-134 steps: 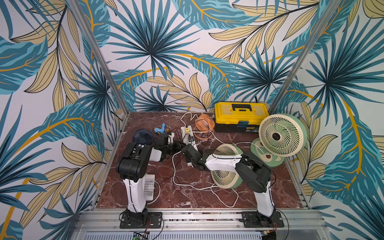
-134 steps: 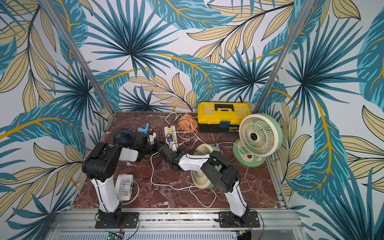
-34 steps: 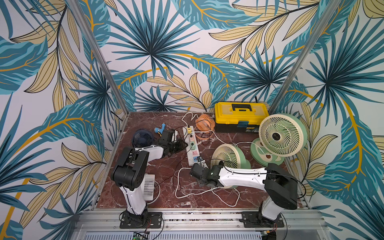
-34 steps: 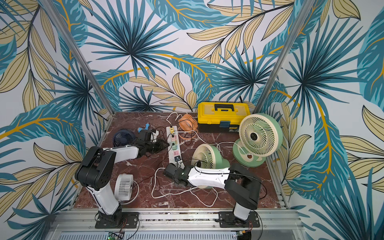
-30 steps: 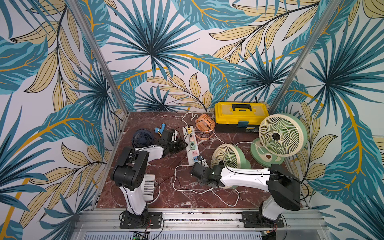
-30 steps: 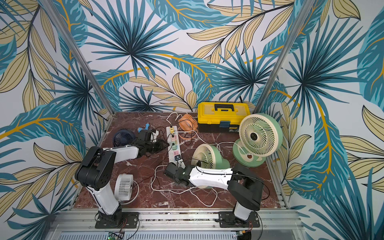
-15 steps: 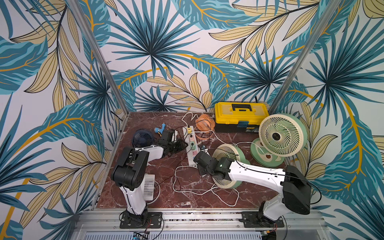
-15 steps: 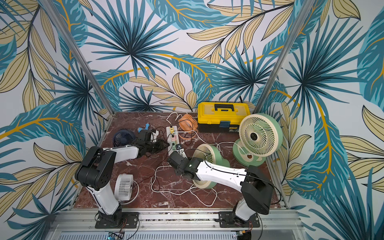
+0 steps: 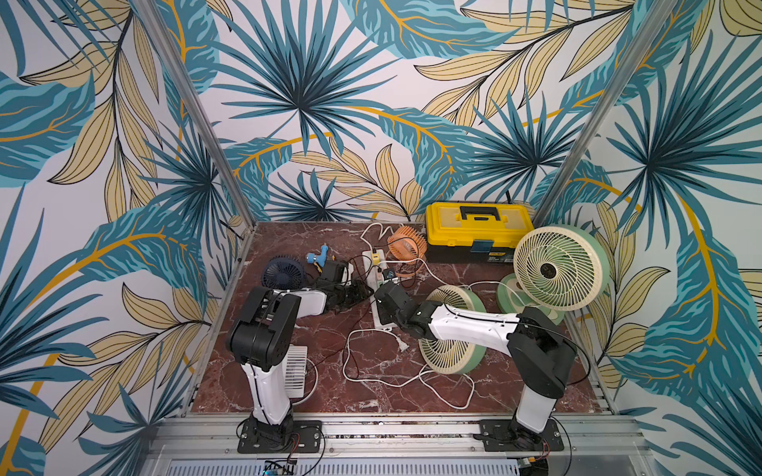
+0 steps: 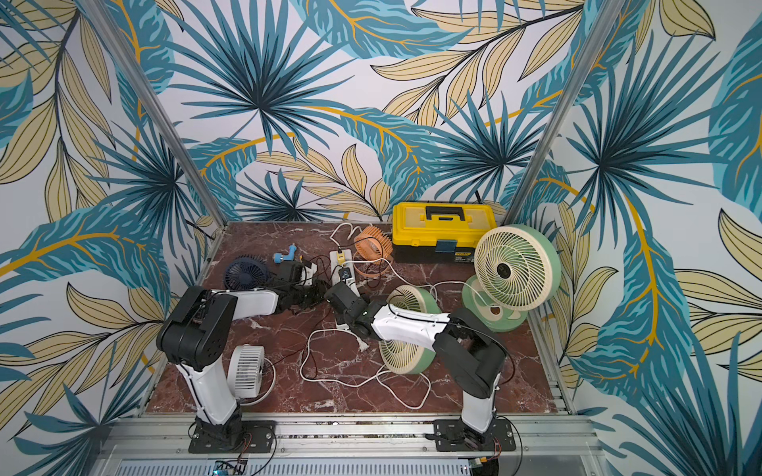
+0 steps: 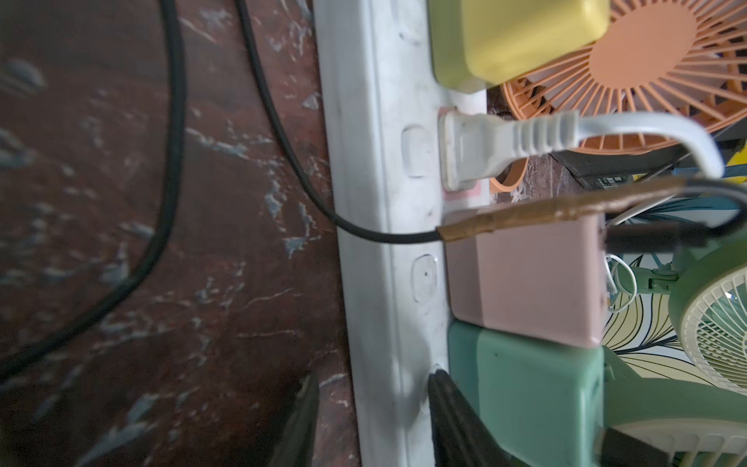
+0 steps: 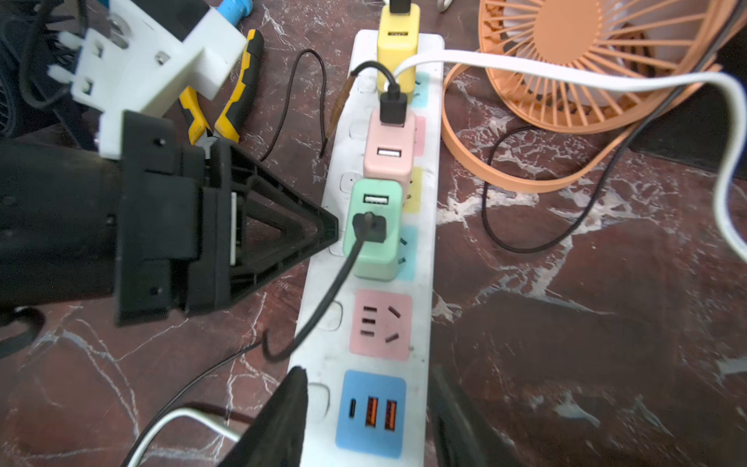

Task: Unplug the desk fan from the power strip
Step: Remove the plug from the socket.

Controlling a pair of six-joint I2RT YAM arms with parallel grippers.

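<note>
**Power strip**: it lies flat on the red marble table, running away from the arm bases. It is just beside the orange fan and near the yellow toolbox. A yellow adapter, a pink adapter and a green adapter sit plugged in a row along it. A white plug is seated between the yellow and pink ones. Past the green adapter a pink socket shows bare slots. The blue USB block is at the near end.

**Right gripper**: its fingers stand apart, raised above the strip's near end, over the USB block. No clamping is seen.

**Left gripper**: it is set side-on to the strip, level with the green adapter. Its fingers are apart with the strip's edge between them. One tip rests at the switch row. I cannot tell whether they pinch the strip.

**Other items:** a loose white plug lies on the marble, apart from the strip. Its cord loops across the table in front of the green fan, which lies under the right arm. I cannot trace which fan owns that cord. Yellow-handled pliers lie beside the strip, behind the left gripper.
</note>
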